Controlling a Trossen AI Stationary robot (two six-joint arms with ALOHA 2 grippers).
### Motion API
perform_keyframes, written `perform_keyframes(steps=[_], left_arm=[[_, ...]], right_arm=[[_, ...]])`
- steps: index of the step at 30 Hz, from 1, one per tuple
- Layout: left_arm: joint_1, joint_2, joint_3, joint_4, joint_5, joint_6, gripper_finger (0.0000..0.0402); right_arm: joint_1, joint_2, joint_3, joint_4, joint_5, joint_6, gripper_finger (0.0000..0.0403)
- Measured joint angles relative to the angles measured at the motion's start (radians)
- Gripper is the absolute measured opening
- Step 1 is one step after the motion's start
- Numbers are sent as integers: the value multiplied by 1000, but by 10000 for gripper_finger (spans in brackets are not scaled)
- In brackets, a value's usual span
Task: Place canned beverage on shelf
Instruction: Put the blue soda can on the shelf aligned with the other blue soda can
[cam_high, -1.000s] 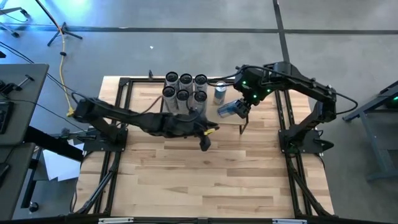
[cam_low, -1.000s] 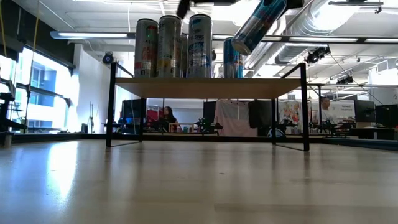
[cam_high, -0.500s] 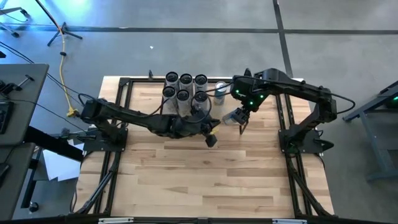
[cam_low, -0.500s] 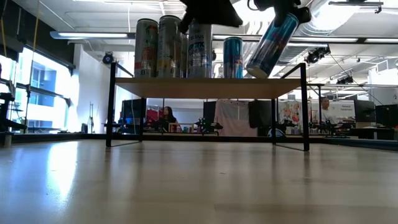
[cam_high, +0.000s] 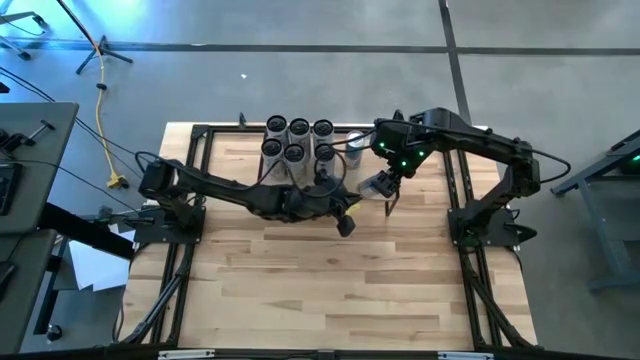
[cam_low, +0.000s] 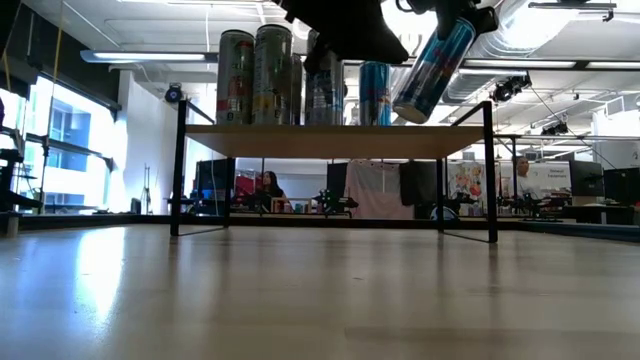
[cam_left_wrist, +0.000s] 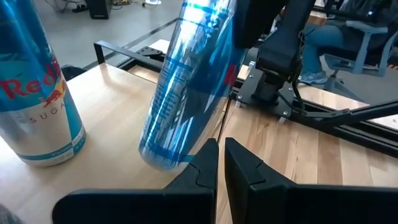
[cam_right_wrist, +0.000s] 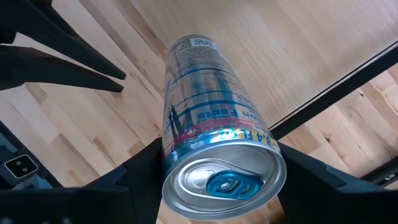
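Right claw (cam_high: 385, 186) has its fingers clamped around a tall blue can (cam_low: 433, 68), holding it tilted, bottom end hanging just over the right end of the shelf (cam_low: 335, 140) without touching the wood. In the low view there's a bare stretch of shelf top between that can and the right edge post, so some room there. A blue Red Bull can (cam_low: 374, 93) stands just left of the tilted one, and the bigger cluster of cans (cam_high: 297, 140) fills the left half of the shelf, center-top in the overhead frame. Left claw (cam_high: 345, 224) is fully shut with nothing in it, hovering right in front of the shelf's front edge, near the held can. Lots of open desk (cam_high: 330, 290) in the lower half.
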Motion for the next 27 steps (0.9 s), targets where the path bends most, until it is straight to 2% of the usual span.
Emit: perform_keyframes(steps=[7,11,16,22,27], left_arm=[[-16,-51,3,-23,-7,9,0],[-65,-99,1,-75,-23,-3,0],[-130,-121,2,-70,-152,-18,0],[-179,-33,0,-15,-313,-198,0],[-200,54,9,162,-307,-209,0]], right_arm=[[0,0,0,0,0,-6,248],[0,-1,0,1,2,-8,248],[0,-1,0,1,16,-18,248],[0,-1,0,0,22,-34,248],[0,-1,0,1,22,-55,248]])
